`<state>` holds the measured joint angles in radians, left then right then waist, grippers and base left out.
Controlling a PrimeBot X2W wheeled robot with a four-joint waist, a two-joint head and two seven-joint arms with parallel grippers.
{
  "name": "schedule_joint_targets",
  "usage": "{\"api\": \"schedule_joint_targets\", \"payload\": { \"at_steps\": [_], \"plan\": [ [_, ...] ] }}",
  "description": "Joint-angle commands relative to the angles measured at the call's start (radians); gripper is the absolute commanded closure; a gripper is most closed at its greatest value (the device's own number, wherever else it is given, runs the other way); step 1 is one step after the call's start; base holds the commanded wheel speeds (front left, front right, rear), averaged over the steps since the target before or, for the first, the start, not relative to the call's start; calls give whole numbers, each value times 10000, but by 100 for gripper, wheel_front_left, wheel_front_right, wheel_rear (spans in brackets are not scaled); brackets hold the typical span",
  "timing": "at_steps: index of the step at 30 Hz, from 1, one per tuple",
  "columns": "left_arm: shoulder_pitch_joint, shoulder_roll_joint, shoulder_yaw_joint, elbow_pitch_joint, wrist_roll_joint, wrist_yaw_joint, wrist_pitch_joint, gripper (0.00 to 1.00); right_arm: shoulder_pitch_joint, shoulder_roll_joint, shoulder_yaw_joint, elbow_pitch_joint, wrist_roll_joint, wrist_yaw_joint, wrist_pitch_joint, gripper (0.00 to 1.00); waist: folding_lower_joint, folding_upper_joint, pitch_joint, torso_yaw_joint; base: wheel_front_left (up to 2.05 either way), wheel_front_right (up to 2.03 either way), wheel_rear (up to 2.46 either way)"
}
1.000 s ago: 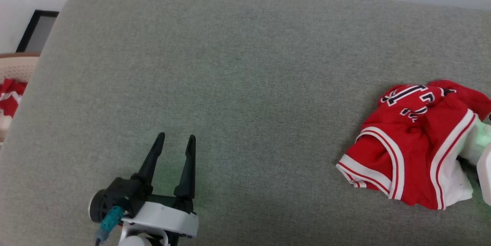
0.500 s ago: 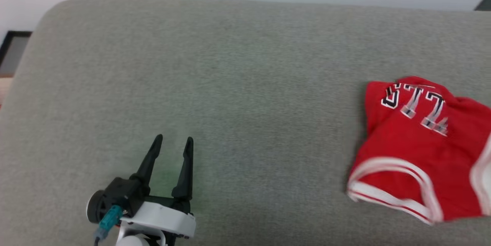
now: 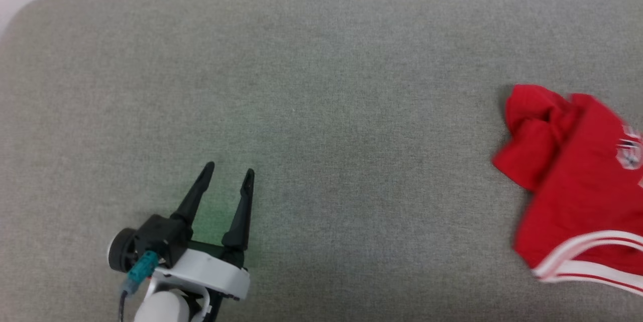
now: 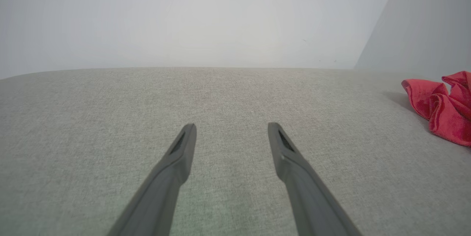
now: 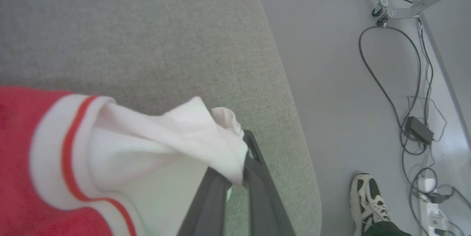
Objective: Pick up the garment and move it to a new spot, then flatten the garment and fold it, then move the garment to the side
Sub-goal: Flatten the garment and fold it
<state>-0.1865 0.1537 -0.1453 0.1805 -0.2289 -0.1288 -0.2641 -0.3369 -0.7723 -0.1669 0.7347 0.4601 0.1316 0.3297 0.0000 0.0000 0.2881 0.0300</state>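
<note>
R gripper (image 5: 241, 155) clamps just white sleeve tip (image 5: 165, 136) of red striped-trim basketball jersey (image 3: 572, 186): slip risk on lift. L gripper (image 3: 229, 169) spread wide, empty.

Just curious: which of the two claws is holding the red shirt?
The right gripper, shut on a white sleeve of the garment; the left gripper stands open over the cushion.

A grey woven-fabric cushion (image 3: 301, 111) with rounded corners is spanning the head view; a bunched red jersey (image 3: 577, 186) is lying on it at 3 o'clock, its white-and-red striped trim trailing toward 4 o'clock and running past the frame's edge
</note>
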Motion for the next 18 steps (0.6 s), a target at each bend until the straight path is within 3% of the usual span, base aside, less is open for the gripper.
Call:
{"api": "schedule_joint_targets", "payload": {
  "at_steps": [1,7,8,9,10,13,18],
  "plan": [
    [-96,45,2,17,-49,-22,0,0,-127,49,-191,120,-112,-18,-87,100,0,0,60,-22,0,0,0],
    [-244,243,-29,130,-150,-22,0,0,-758,652,-1254,1430,-1568,-16,-845,100,0,0,201,-124,0,0,0],
    [-273,283,-86,172,-162,-22,0,0,-880,819,-1356,1529,-1601,-18,-958,91,0,0,205,-160,0,0,0],
    [-302,330,-148,212,-188,-22,0,0,-931,822,-1459,1605,-1774,-18,-1133,59,0,0,210,-200,0,0,0],
    [-348,359,-244,262,-234,-22,0,0,-973,831,-1561,1677,-1911,-19,-1330,0,0,0,207,-233,0,0,0],
    [-601,631,-687,394,-478,-22,0,0,-1105,1100,-1808,1683,-2196,-18,-2183,0,0,0,145,-349,0,0,0],
    [-1692,1612,-2487,616,-1655,-22,393,0,-1147,1573,-1741,819,-2242,-16,-3865,0,0,0,-100,-696,0,0,0]
  ]
}}
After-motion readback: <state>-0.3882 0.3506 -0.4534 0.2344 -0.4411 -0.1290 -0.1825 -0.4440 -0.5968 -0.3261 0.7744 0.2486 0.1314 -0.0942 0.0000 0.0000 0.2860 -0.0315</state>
